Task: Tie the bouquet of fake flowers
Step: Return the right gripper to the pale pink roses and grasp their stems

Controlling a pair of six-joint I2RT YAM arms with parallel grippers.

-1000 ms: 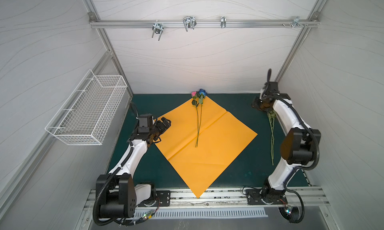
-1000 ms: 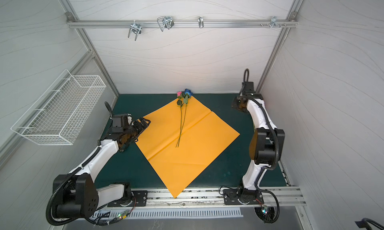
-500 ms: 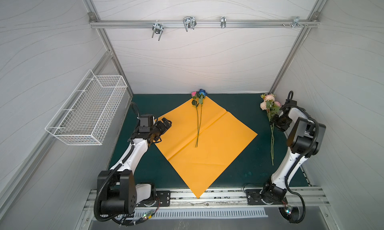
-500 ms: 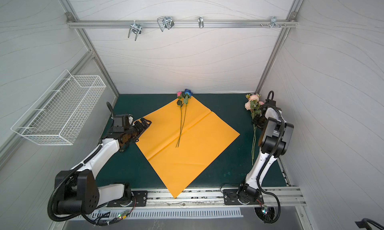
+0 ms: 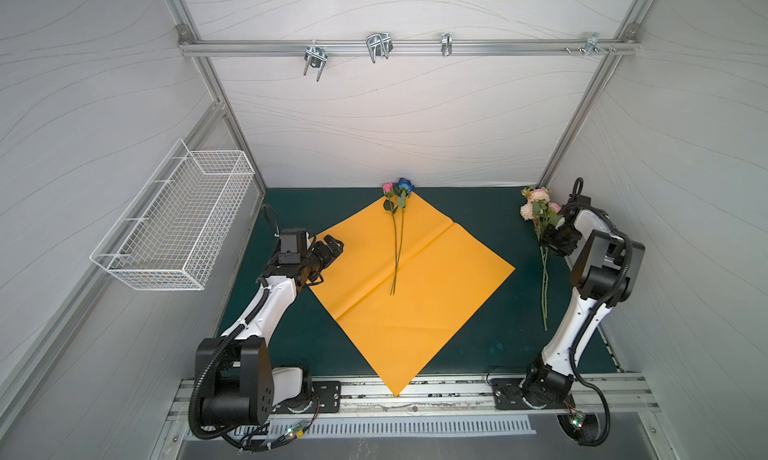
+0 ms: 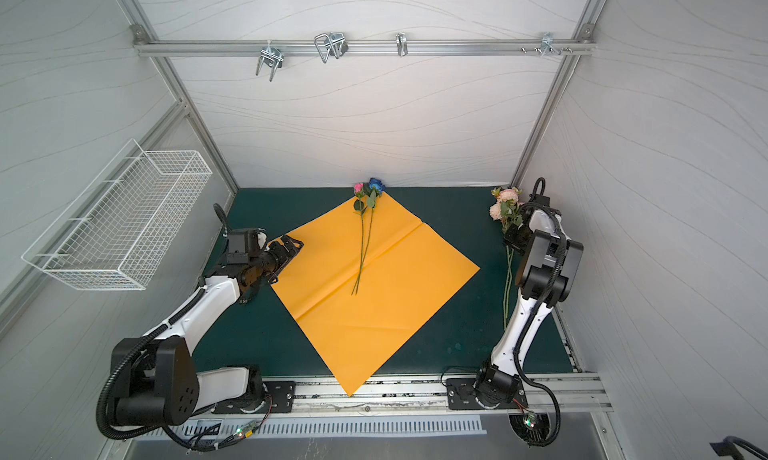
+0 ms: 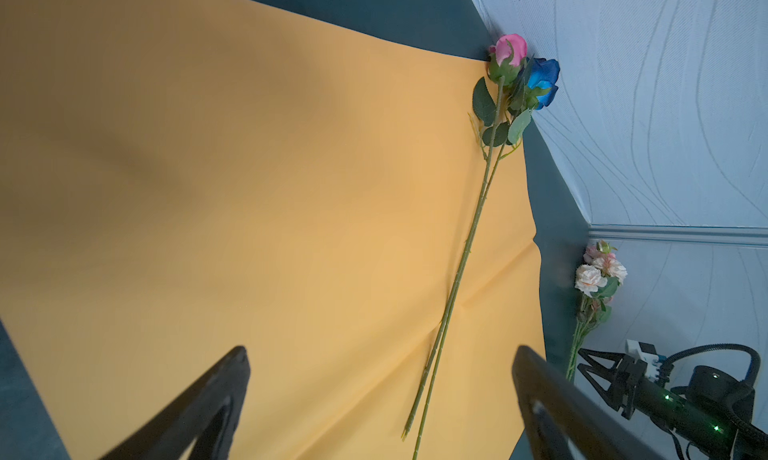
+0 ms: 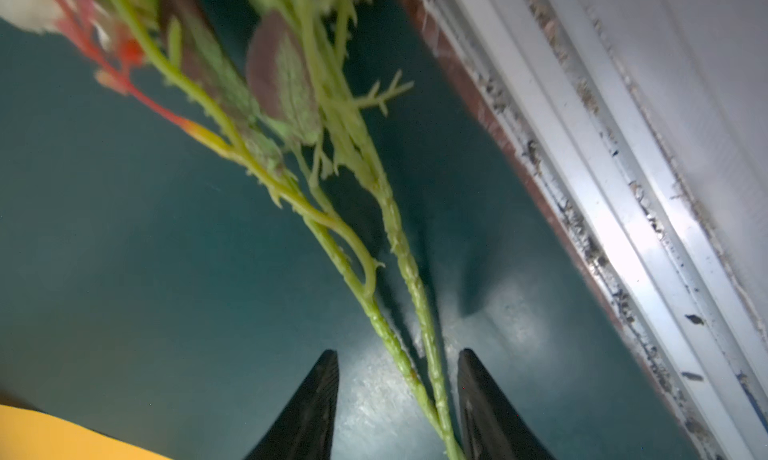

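The bouquet of fake flowers lies in two parts. A pink rose and a blue rose rest with long stems on the orange paper sheet, seen in both top views and the left wrist view. A peach and pink bunch lies on the green mat at far right. My right gripper stands open astride its stems, which run close to one finger. Open and holding nothing, my left gripper hovers over the paper's left corner.
A white wire basket hangs on the left wall. A metal rail with hooks crosses the back wall. The right wall's aluminium frame runs close beside the right gripper. The paper's near corner overhangs the front rail.
The right arm has swung down from the back right corner, uncovering the peach blossoms, and its gripper now sits over that bunch's stems. The left arm has barely moved.
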